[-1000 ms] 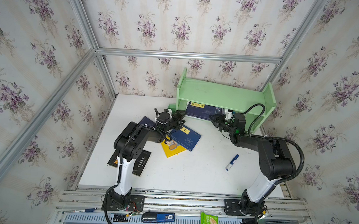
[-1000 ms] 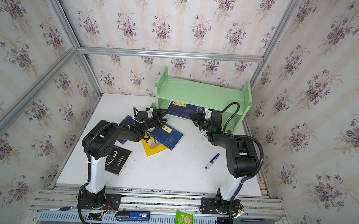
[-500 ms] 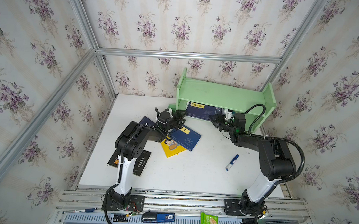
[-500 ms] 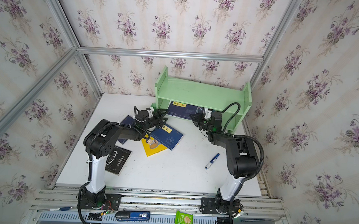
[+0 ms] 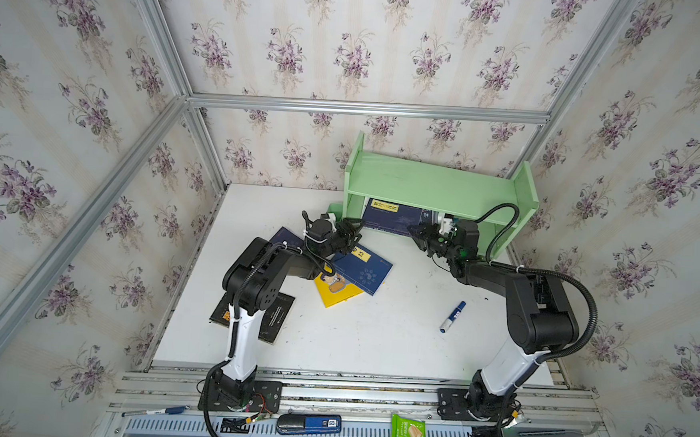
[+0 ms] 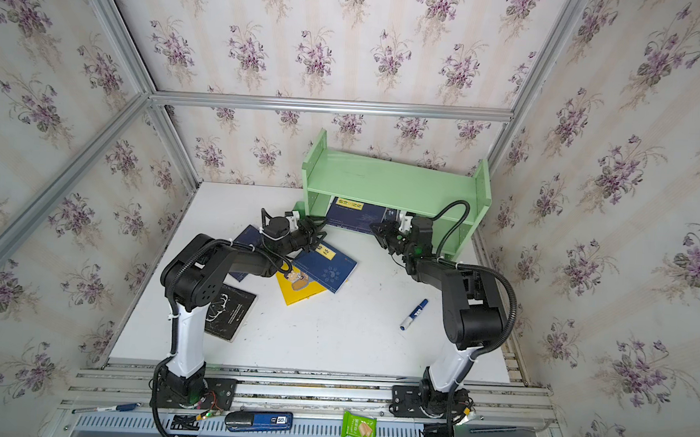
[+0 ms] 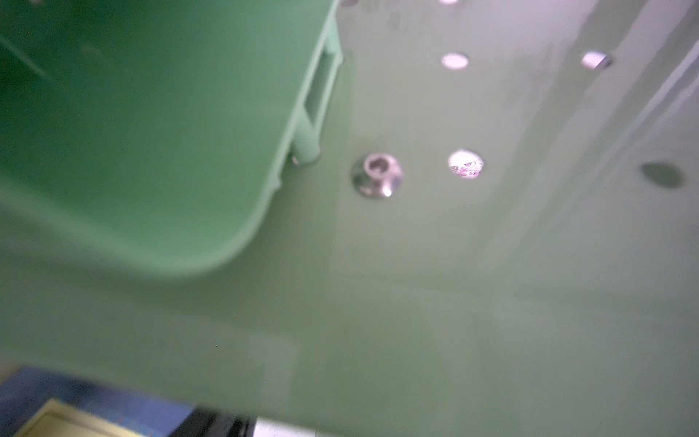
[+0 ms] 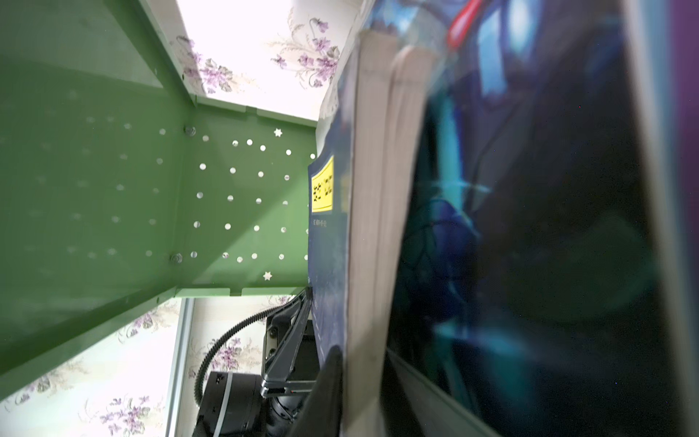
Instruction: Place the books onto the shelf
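Note:
The pale green shelf (image 5: 433,183) stands at the table's back. A navy book (image 5: 394,218) with a yellow label leans on its lower tier, beside the magazine (image 8: 529,227). My right gripper (image 5: 416,232) holds that book's edge: one finger (image 8: 329,378) lies against the cover, the other is hidden. My left gripper (image 5: 353,234) hovers open and empty by the shelf's left panel (image 7: 491,265) and cup (image 7: 132,132). On the table lie a second navy book (image 5: 362,268), a yellow book (image 5: 335,289), a third navy book (image 5: 284,238) and a black book (image 5: 276,315).
A blue-and-white marker pen (image 5: 452,316) lies on the white table at the right. On the front rail sit a green snack packet (image 5: 408,429) and a blue-black device (image 5: 308,424). Papered walls close in the back and both sides.

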